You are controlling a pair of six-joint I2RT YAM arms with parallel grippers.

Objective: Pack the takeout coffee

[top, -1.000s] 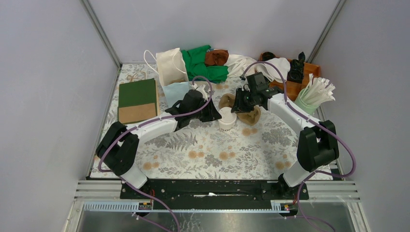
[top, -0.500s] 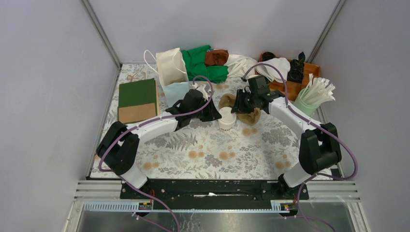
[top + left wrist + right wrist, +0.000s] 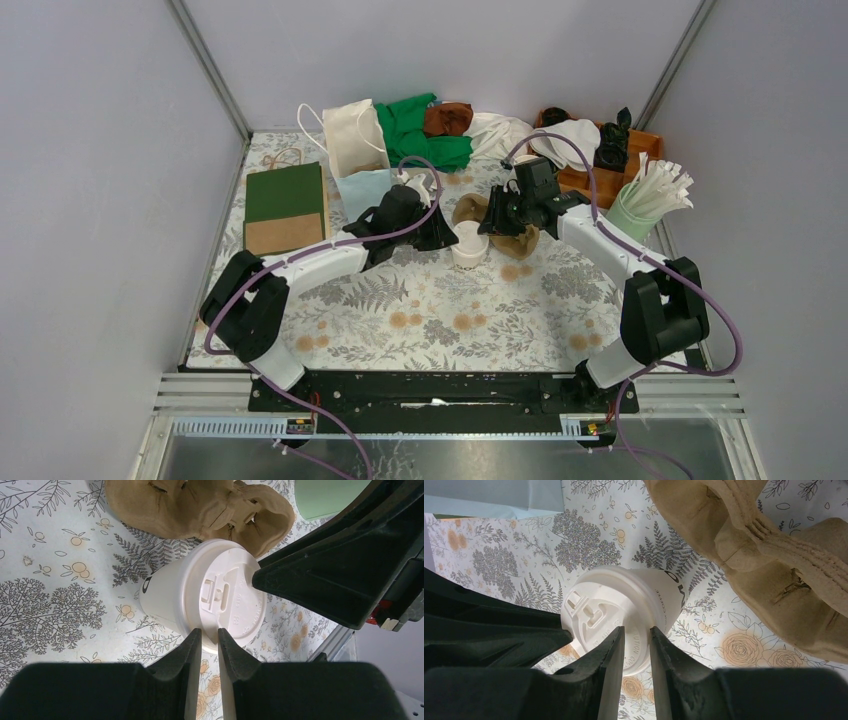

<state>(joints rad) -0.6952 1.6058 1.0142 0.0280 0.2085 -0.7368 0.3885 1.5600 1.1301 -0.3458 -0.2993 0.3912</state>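
Observation:
The takeout coffee, a pale paper cup with a white lid, stands on the floral cloth between both arms. My left gripper reaches it from the left. In the left wrist view the left gripper is pinched narrowly on the lid's rim of the cup. My right gripper comes in from the right. In the right wrist view the right gripper straddles the opposite rim of the cup, one finger over the lid, one outside the wall. The brown pulp cup tray lies just behind the cup.
A white paper bag and a pale blue bag stand at the back left, beside a flat green and brown bag. Green cloth lies behind. A green cup of straws and a wooden box stand right.
The cup and both grippers have stayed where they were. The right arm's elbow moved a little to the right.

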